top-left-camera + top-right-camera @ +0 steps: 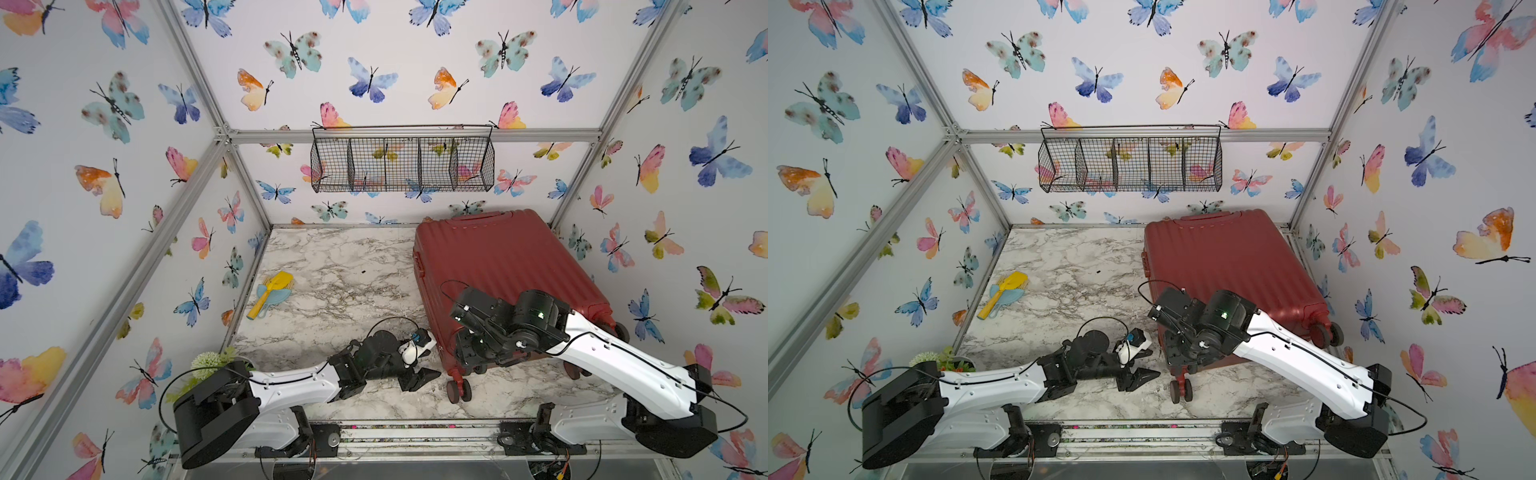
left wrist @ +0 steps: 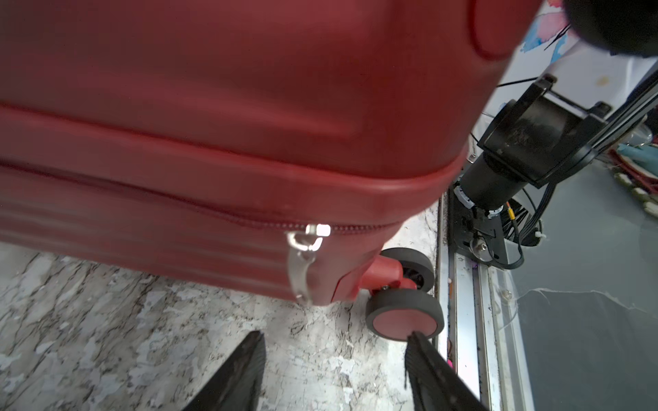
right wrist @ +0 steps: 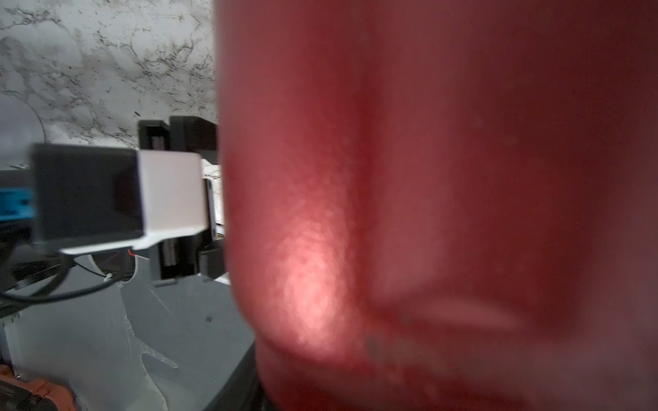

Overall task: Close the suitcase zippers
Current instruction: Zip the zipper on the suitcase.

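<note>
Roughly: one suitcase (image 1: 498, 266) lies flat, right rear of the table (image 1: 332, 257); long axis far-to-near, wheels toward the robot; one zipper pull (image 2: 302, 263) hangs on the zippers (image 2: 213, 213); left gripper (image 2: 334, 336) spread, empty; right gripper (image 1: 473, 357) fingers hidden, cannot tell.

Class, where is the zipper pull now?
In the left wrist view, the zipper pull hangs from the suitcase seam, beside the corner wheel, apart from the left end effector.
</note>
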`<state>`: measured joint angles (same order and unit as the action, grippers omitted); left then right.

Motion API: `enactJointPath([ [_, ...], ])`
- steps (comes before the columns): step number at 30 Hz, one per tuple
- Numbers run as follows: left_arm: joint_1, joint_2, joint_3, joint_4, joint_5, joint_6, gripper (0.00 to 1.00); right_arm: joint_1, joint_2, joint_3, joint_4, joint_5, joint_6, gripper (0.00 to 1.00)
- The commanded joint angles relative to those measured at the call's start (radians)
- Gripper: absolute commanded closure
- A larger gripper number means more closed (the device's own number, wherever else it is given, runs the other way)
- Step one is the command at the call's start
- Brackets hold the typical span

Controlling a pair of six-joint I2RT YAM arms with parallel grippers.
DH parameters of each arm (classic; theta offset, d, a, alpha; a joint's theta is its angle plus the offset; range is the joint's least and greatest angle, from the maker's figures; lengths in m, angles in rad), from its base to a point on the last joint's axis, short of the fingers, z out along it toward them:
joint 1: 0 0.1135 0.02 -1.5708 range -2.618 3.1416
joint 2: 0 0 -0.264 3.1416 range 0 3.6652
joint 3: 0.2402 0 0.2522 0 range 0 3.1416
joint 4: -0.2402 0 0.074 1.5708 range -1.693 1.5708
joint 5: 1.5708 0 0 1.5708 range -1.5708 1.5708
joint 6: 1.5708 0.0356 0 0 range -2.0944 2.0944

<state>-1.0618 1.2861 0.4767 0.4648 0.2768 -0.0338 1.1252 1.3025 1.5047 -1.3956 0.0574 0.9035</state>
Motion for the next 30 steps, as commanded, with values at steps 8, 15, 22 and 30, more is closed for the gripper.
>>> enactJointPath([
  [8,0.029,0.085,0.074,0.099,-0.05,0.048,0.46,0.007,-0.055,0.057,0.023,-0.041,-0.003,0.97],
  [15,0.029,0.115,0.091,0.113,0.005,0.044,0.56,0.007,-0.06,0.043,0.023,-0.036,0.0,0.97],
  [22,0.029,0.128,0.109,0.131,0.026,0.038,0.63,0.007,-0.073,0.024,0.028,-0.036,0.008,0.97],
  [30,0.037,0.123,0.138,0.089,0.037,0.033,0.87,0.007,-0.1,-0.03,0.046,-0.047,0.025,0.97],
])
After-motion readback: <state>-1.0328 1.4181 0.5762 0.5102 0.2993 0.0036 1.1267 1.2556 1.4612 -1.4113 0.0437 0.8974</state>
